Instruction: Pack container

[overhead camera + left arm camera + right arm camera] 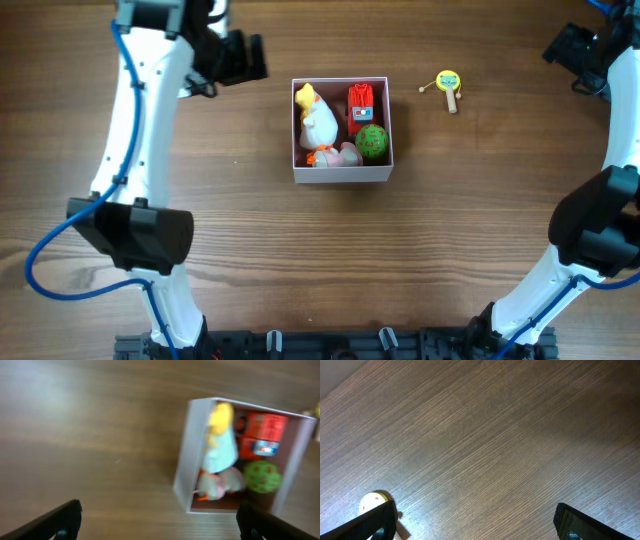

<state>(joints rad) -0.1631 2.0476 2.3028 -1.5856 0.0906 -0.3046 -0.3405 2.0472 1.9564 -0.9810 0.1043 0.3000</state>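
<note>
The container (342, 176) brims with toys (318, 122); a yellow rattle (448, 84) lies outside. The left claw (160, 525) and right claw (475, 522) gape wide, empty, the right nearer to fetch it.

Both arms stretch forward (elbows bent); left claw (160, 527) and right claw (475, 525) hang, fingers spread wide.

The dark brown wooden counter (300, 250) shows fine straight grain and a matt finish with a faint sheen. The square white-walled container (345, 175) looks like smooth matt card, dusty pink inside. In it, the white-and-yellow figure toy (316, 118) looks like soft, matt plush and the red block toy (360, 103) like glossy plastic, while the green dotted ball (372, 141) looks duller. The white arm casings (140, 110) are smooth, glossy plastic.
</note>
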